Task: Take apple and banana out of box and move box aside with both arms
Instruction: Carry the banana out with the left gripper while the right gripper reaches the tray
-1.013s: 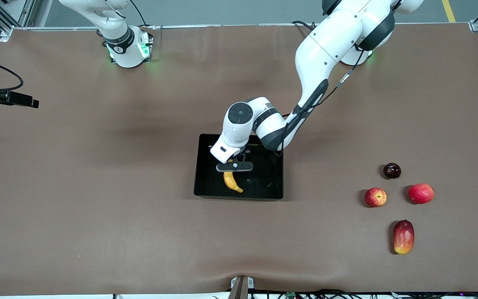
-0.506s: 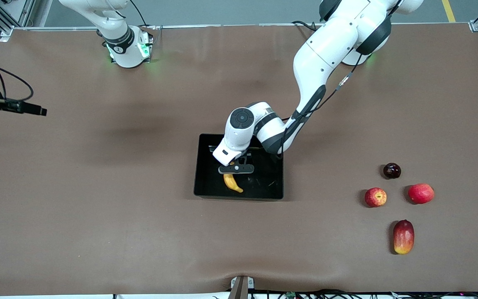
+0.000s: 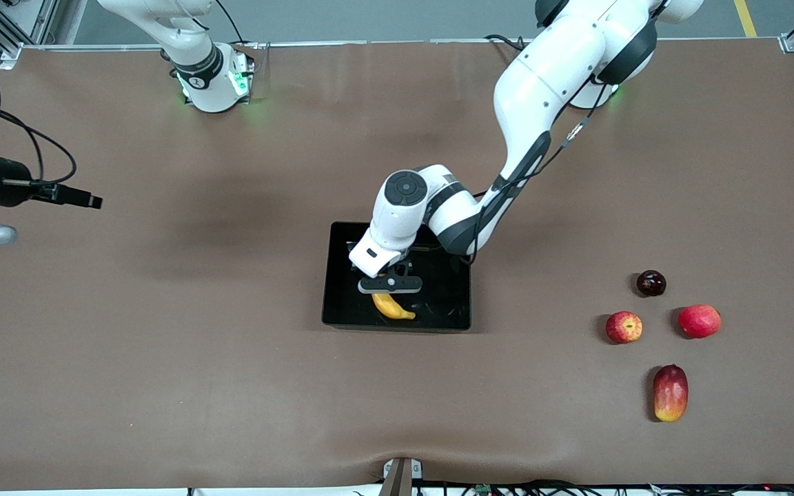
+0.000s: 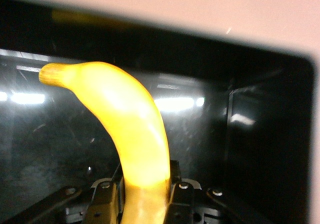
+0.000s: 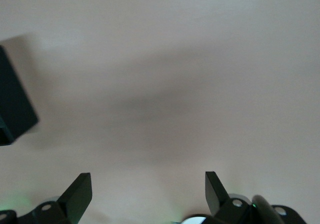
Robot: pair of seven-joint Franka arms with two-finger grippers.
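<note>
left arm's black two-finger gripper [image 3: 390, 289] has just clamped on the long curved yellow banana [image 3: 393, 307], tilting it inside the shallow glossy black plastic box [image 3: 331, 275] beneath it. right gripper [image 5: 148, 191] hangs spread wide over bare table, well apart toward its own end. small streaked red apple [image 3: 624, 326] already lies outside, so lifting the banana out looks next.

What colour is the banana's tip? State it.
Darker yellow-brown, against the bright yellow body of the banana; the left wrist view shows it best.

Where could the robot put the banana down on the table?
The left gripper holds the banana in the box. Bare table lies between the box and the apple, and all along the edge nearest the camera. It is crowded toward the left arm's end, where four fruits cluster. The right gripper waits open over bare table.
</note>
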